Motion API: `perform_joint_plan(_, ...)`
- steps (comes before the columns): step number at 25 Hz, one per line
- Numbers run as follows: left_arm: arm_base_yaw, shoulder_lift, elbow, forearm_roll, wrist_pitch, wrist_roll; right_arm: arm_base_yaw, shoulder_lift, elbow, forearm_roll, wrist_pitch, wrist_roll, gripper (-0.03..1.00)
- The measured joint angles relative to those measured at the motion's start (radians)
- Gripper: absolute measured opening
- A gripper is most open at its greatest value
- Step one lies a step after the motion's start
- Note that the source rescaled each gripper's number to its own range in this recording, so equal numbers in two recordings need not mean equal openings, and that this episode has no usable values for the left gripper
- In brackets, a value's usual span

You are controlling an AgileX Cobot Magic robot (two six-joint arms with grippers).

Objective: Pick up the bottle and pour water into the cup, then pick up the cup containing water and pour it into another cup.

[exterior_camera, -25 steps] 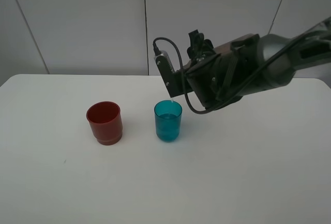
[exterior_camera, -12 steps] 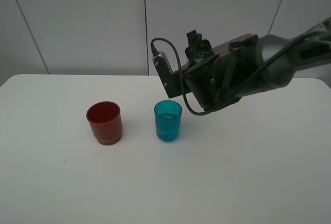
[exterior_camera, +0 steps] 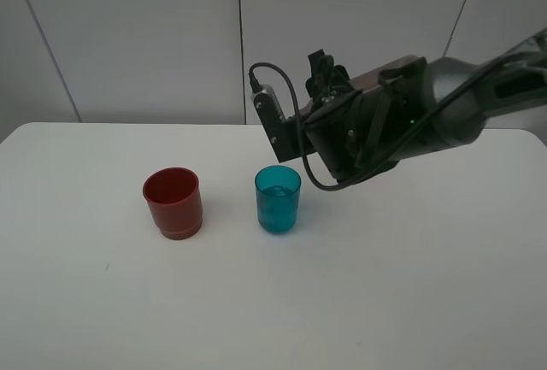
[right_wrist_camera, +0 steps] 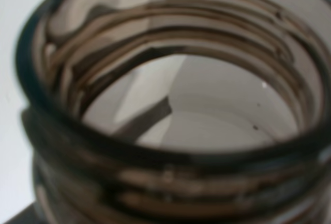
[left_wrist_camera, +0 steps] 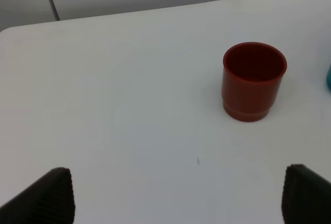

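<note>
The teal cup (exterior_camera: 278, 200) stands upright at the table's middle with water in it; only its edge (left_wrist_camera: 329, 77) shows in the left wrist view. The red cup (exterior_camera: 173, 202) stands upright to its left, also in the left wrist view (left_wrist_camera: 254, 81), and looks empty. My right gripper (exterior_camera: 342, 131) is shut on the bottle and holds it tilted, up and to the right of the teal cup. The bottle's open threaded neck (right_wrist_camera: 170, 110) fills the right wrist view. My left gripper (left_wrist_camera: 176, 198) is open and empty, in front of the red cup, well away from it.
The white table (exterior_camera: 385, 284) ends at a back edge against a pale panelled wall (exterior_camera: 128, 37). The right arm (exterior_camera: 479, 96) reaches in from the right above the table. A black cable (exterior_camera: 295, 122) loops off the wrist near the teal cup.
A thin stream fell from the bottle into the teal cup one second ago; it has stopped. The right gripper has shifted slightly left. The cups have not moved.
</note>
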Motion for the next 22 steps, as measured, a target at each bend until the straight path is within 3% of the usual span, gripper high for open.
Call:
perform_joint_plan(12,0.000,0.000,0.000,0.000,0.000,0.000,0.000,0.000,0.000,0.001,-0.043,0.062,0.00)
perform_joint_plan(22,0.000,0.000,0.000,0.000,0.000,0.000,0.000,-0.002,0.000,0.095,-0.102,0.173,0.00)
